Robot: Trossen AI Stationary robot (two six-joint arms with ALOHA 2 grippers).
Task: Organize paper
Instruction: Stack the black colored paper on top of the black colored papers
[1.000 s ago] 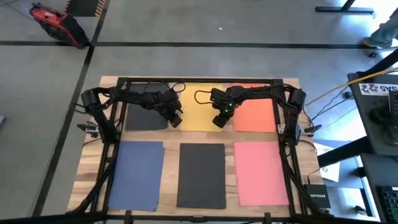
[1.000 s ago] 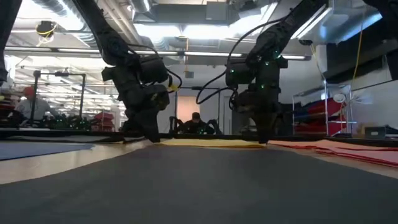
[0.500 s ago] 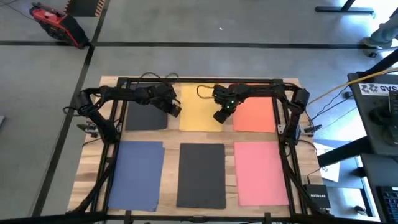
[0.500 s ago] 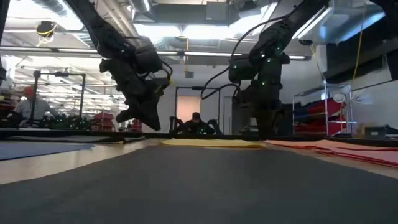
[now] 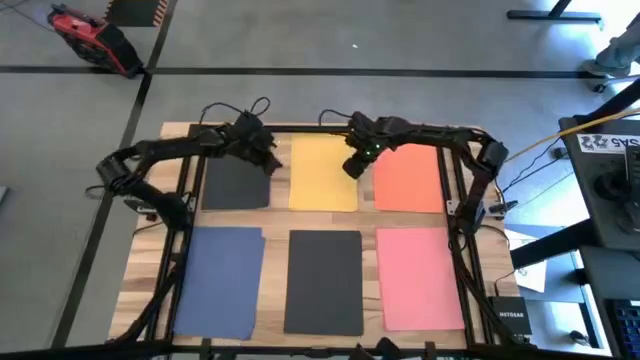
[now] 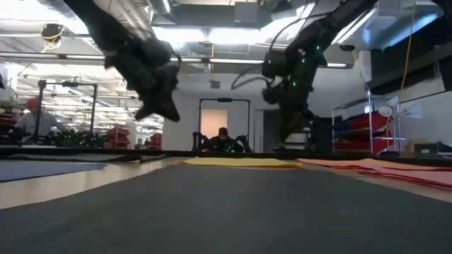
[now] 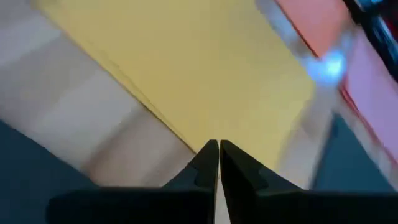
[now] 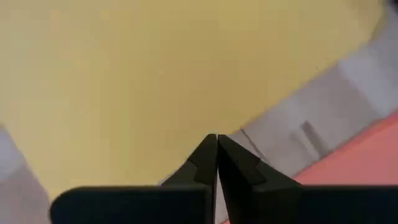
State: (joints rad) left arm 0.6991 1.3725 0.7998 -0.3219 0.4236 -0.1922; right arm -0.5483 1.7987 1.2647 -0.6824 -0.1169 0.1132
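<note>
Six paper sheets lie in a grid on the tabletop (image 5: pixel 470 135); left pincer (image 5: pixel 268 160) and right pincer (image 5: pixel 352 167), both closed and empty, flank the yellow sheet (image 5: pixel 322 172), best cleared by lifting straight upward.

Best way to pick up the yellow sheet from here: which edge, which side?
Take the yellow sheet by its far edge, probably with the right claw, which hangs shut near that sheet's right edge; the left claw is also shut. The sheet lies flat with wood showing along its sides, so slide a finger under the edge, coming in low.
</note>
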